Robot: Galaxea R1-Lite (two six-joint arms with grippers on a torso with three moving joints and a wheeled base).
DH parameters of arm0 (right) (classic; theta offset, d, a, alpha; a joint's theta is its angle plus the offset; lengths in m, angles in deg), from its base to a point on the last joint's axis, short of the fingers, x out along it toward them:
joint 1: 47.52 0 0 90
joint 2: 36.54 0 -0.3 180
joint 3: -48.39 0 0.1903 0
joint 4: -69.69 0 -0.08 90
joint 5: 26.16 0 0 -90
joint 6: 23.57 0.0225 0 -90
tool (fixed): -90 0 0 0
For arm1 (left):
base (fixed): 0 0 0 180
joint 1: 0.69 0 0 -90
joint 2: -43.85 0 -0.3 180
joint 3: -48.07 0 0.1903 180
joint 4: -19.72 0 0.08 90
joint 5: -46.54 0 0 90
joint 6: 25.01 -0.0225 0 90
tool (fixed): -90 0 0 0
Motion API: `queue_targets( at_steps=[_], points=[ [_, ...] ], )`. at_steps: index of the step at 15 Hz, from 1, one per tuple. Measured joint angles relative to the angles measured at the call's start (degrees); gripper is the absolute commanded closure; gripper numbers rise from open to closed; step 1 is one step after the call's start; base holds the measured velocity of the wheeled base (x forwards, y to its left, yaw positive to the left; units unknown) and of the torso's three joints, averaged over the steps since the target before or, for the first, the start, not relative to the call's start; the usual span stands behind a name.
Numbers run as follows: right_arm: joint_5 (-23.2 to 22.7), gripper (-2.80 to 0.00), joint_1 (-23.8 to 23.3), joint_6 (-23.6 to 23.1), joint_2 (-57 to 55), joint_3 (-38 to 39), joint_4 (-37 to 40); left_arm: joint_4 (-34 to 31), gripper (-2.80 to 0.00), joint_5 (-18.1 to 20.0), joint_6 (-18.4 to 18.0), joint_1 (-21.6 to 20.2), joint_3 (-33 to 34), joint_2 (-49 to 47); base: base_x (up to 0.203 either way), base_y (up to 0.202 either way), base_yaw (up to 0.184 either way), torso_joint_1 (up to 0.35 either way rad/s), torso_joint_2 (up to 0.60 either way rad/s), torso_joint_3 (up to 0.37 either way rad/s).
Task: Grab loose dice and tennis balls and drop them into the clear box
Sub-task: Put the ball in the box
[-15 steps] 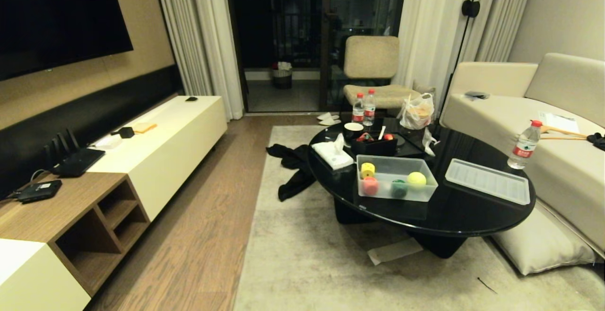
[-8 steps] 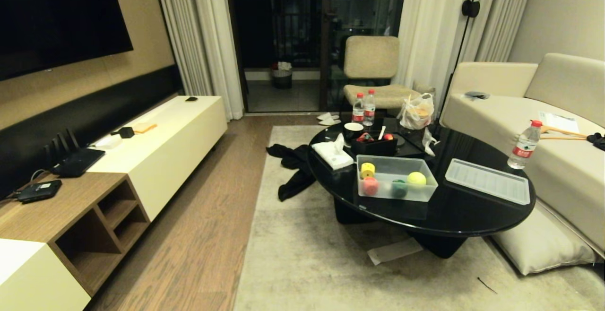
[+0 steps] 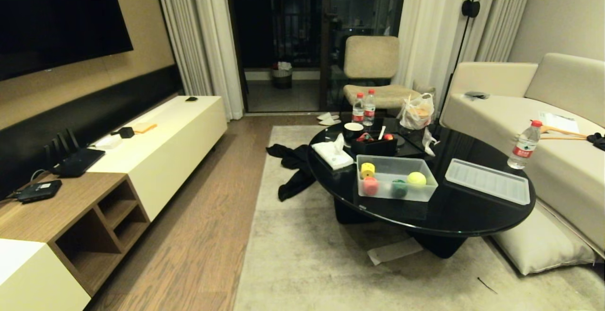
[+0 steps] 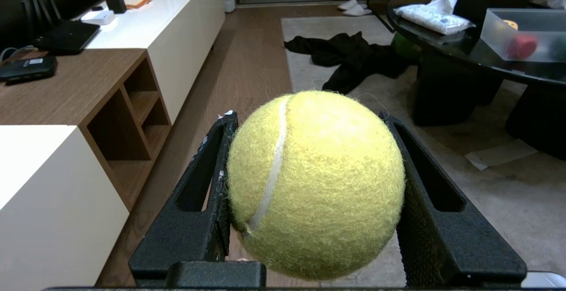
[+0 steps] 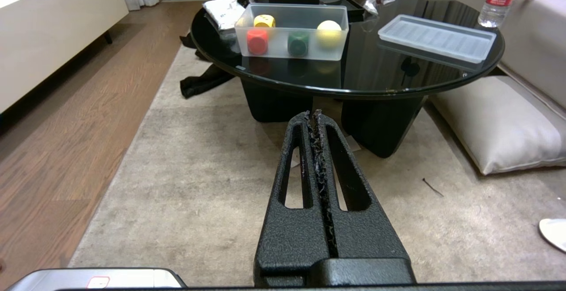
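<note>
My left gripper (image 4: 307, 120) is shut on a fuzzy yellow-green tennis ball (image 4: 316, 185), held above the wood floor beside the rug. The right gripper (image 5: 311, 115) is shut and empty, low over the rug and pointing at the table. The clear box (image 3: 394, 159) stands open on the near left part of the black round table. Inside it lie another tennis ball (image 3: 416, 178), also visible in the right wrist view (image 5: 329, 32), and yellow, red and green spotted cubes. Its ribbed lid (image 3: 488, 181) lies to the right. No loose dice is in view. Neither gripper shows in the head view.
On the round table (image 3: 449, 216) are a black organiser (image 3: 374, 145), a tissue pack (image 3: 332, 155) and bottles. A dark garment (image 3: 293, 169) lies on the rug at its left. The sofa and a floor cushion (image 3: 543, 245) are on the right. A low TV cabinet (image 3: 156, 150) lines the left wall.
</note>
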Motion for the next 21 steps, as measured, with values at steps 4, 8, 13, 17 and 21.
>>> queue_targets(
  at_steps=[4, 8, 13, 17, 21],
  points=[
    [0.01, 0.00, 0.00, 0.00, 0.00, 0.00, 0.00, -0.02, 0.00, -0.04, 0.00, 0.00, 0.00, 0.00, 0.000, 0.000, 0.000, 0.000, 0.00, 0.000],
    [-0.01, 0.00, 0.00, -0.02, 0.00, 0.00, 0.00, -0.02, 0.00, -0.03, 0.02, 0.00, 0.00, 0.00, 0.000, 0.000, 0.000, 0.000, 0.00, 0.000],
    [0.01, 0.00, 0.00, 0.03, 0.00, 0.00, 0.00, -0.02, 0.00, -0.04, 0.00, 0.00, 0.00, 0.00, 0.000, 0.000, 0.000, 0.000, 0.00, 0.000],
    [-0.01, 0.00, 0.00, 0.03, 0.00, 0.00, 0.00, -0.02, 0.00, -0.01, 0.02, 0.00, 0.00, 0.00, 0.000, 0.000, 0.000, 0.000, 0.00, 0.000],
    [-0.03, 0.00, 0.00, 0.00, 0.00, 0.00, 0.00, -0.04, 0.00, -0.01, 0.04, 0.00, 0.00, 0.00, 0.000, 0.000, 0.000, 0.000, 0.00, 0.000]
  ],
)
